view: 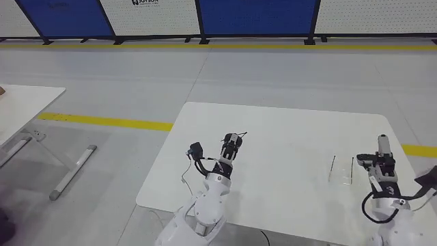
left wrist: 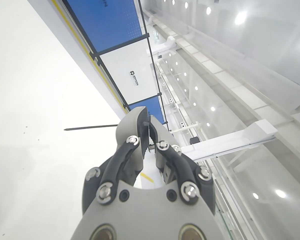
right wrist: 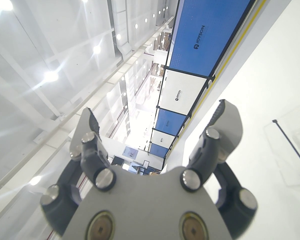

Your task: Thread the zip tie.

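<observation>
My left gripper [left wrist: 147, 119] is shut on a thin black zip tie [left wrist: 90, 127], whose pointed tail sticks out sideways over the white table. From above, that gripper [view: 233, 141] is held over the table's left-middle, tilted up. My right gripper [right wrist: 155, 112] stands open with nothing between its fingers. In the top view it [view: 384, 152] is near the table's right edge. Two more black zip ties [view: 332, 167] lie side by side on a clear sheet [view: 341, 178] just left of the right gripper. One of them [right wrist: 290, 143] appears in the right wrist view.
The white table [view: 287, 150] is otherwise bare between the two arms. Another white table [view: 27, 102] stands far left across the floor. Blue and white partition panels [view: 256, 3] line the back behind a yellow floor stripe.
</observation>
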`<state>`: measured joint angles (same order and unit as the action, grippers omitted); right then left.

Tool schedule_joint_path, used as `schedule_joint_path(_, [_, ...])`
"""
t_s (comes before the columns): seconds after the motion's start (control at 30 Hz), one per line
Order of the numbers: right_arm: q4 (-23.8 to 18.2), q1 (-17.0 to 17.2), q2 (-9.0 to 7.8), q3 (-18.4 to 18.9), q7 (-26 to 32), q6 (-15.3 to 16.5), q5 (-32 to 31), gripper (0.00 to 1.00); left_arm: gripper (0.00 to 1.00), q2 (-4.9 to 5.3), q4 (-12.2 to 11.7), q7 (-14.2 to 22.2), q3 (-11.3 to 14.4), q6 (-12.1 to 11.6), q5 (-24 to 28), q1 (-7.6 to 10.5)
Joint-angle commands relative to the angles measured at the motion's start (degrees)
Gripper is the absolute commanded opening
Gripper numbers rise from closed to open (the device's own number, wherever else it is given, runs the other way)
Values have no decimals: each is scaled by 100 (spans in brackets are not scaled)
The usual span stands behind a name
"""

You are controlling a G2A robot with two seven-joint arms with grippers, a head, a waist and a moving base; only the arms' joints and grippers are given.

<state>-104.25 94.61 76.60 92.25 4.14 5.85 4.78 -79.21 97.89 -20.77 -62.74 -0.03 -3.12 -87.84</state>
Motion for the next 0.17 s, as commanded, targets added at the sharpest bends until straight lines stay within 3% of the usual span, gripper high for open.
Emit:
schedule_joint_path(0.0, [0,0,0,0,0,0,0,100,0,0,0,0,0,0,1,0])
schedule_joint_path(0.13, [0,0,0,0,0,0,0,100,0,0,0,0,0,0,1,0])
